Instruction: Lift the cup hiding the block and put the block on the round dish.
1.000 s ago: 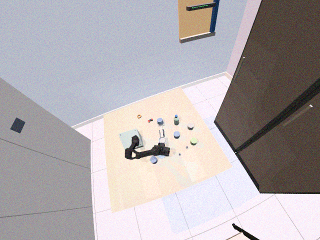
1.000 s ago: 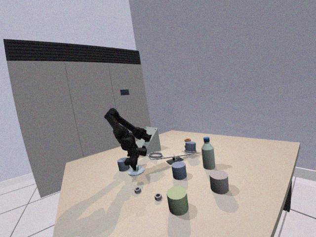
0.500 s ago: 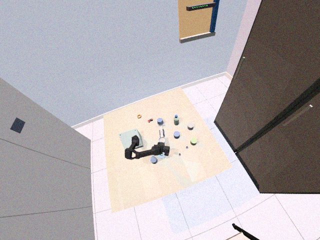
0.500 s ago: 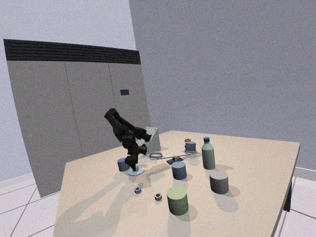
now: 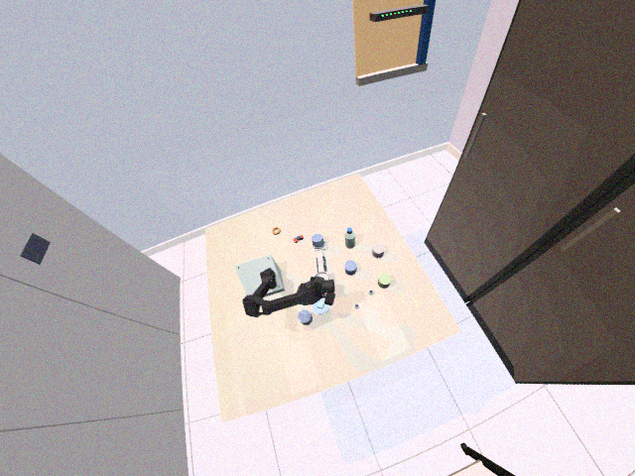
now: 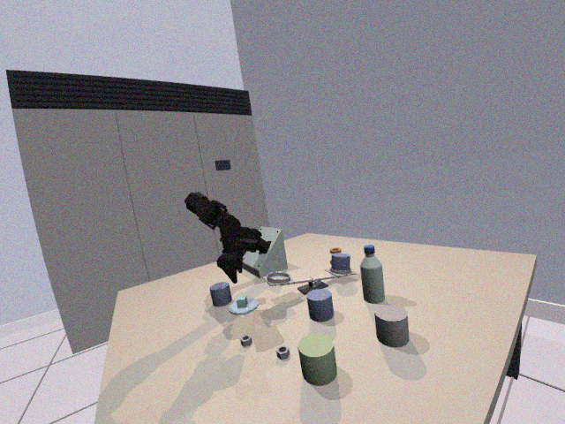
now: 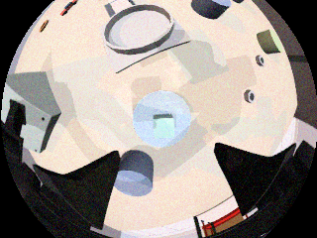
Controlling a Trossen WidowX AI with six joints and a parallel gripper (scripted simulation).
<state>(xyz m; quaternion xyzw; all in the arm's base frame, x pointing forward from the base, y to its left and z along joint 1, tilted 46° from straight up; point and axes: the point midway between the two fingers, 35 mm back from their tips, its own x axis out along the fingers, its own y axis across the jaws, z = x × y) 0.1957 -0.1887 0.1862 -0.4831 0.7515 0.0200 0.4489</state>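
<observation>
Blue-grey wall, tiled floor, pale wooden tabletop [image 5: 271, 358] [image 6: 438, 283] [image 7: 198, 183], hand [image 6: 233, 279] [image 7: 168, 153] wide open, gripping nothing

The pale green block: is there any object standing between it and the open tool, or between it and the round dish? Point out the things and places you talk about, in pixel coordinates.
Nothing visible does. The block [image 6: 241, 301] [image 7: 163, 127] already rests on the dish [image 6: 236, 309] [image 7: 146, 106], and the open tool [image 7: 168, 153] has no object between.

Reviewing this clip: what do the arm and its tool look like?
The arm is matte black throughout, with chunky, angular joint housings and slimmer links. Its tool has two black fingers, broad at the base and tapering to points. I can't make out any cables or markings.
</observation>
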